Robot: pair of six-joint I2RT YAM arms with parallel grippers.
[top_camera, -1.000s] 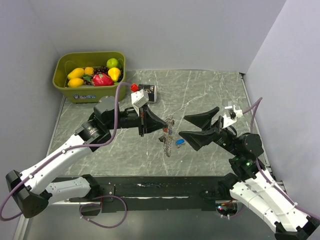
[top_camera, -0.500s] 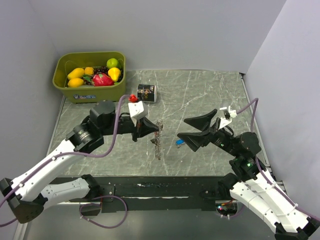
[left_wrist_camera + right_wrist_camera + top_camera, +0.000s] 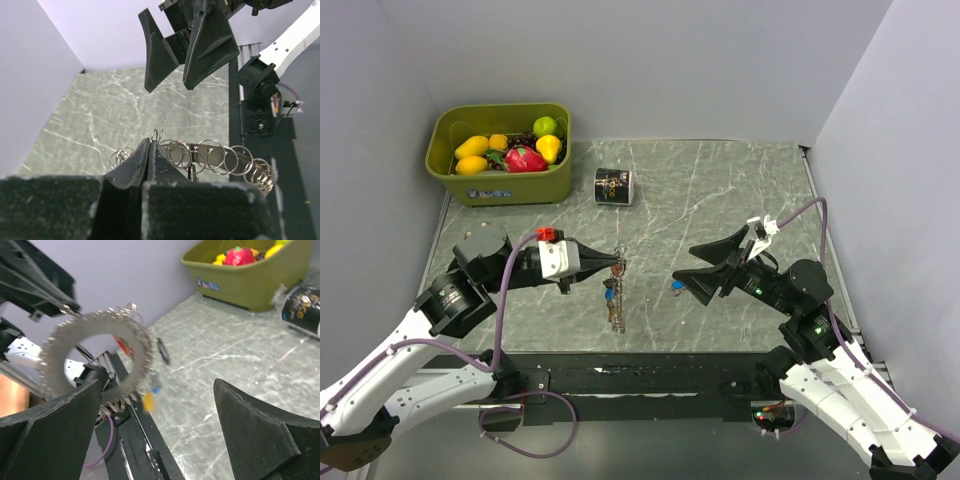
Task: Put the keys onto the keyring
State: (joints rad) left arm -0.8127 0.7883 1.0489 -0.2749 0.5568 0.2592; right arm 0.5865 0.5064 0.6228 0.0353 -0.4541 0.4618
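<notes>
One olive-green bin (image 3: pixel 505 188) is noted at the far left corner of the table (image 3: pixel 740 190), filled with toy fruit (image 3: pixel 510 152) in yellow, red and green. A small black can (image 3: pixel 614 186) is laid on its side just beside the bin. The left arm is stretched high toward the right, its gripper (image 3: pixel 617 262) pinched fully shut on the rim of the keyring (image 3: pixel 613 298), which is hung from the jaws near the table's middle. The right arm is angled toward the ring, its gripper (image 3: pixel 683 262) spread wide with nothing held. One blue-headed key (image 3: pixel 677 286) is seen on the table just below the right fingers.
</notes>
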